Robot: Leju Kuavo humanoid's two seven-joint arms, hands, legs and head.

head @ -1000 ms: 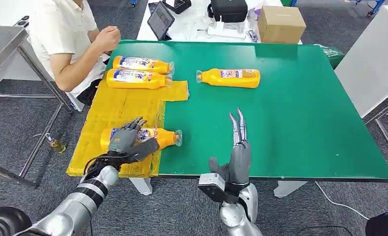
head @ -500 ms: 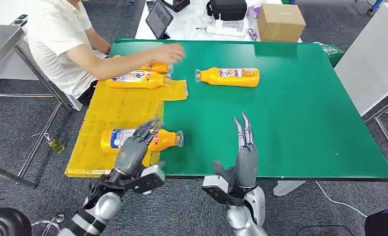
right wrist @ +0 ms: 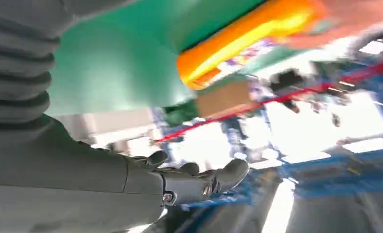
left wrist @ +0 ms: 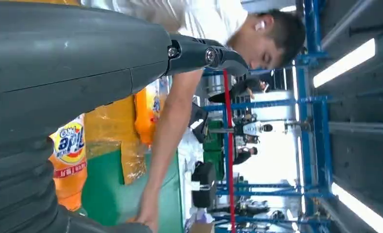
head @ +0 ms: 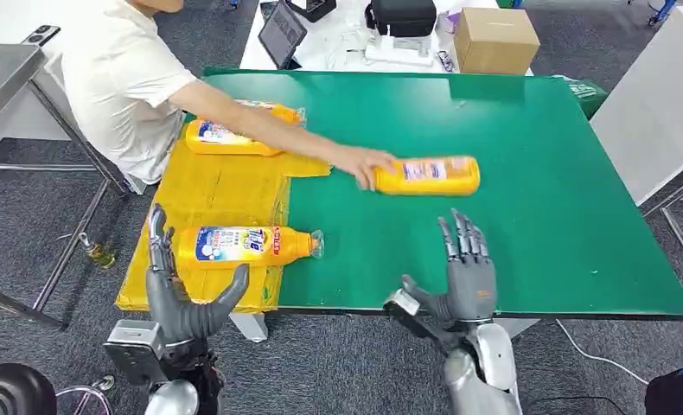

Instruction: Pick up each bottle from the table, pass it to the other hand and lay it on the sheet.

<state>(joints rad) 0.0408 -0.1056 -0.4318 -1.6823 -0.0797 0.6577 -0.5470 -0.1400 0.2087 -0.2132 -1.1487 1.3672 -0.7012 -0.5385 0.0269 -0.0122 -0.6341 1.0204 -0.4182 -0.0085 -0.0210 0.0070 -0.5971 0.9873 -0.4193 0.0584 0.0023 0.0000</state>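
Standing upright at the lower left of the frame, the left robot hand (head: 175, 298) holds nothing, fingers spread, just off the yellow sheet (head: 221, 194) where a bottle (head: 247, 245) lies. Lower centre, the right robot hand (head: 464, 275) is likewise empty and splayed at the desk (head: 537, 199) edge. A person's hand (head: 364, 162) touches another bottle (head: 429, 175) mid-desk.

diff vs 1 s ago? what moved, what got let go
The left hand rose from over the near bottle on the yellow sheet and pulled back off the table edge, open. A person's hand reached across and slid the bottle on the green table toward the robot and to its right. The right hand shifted slightly right, still open. The two far bottles stayed on the sheet.
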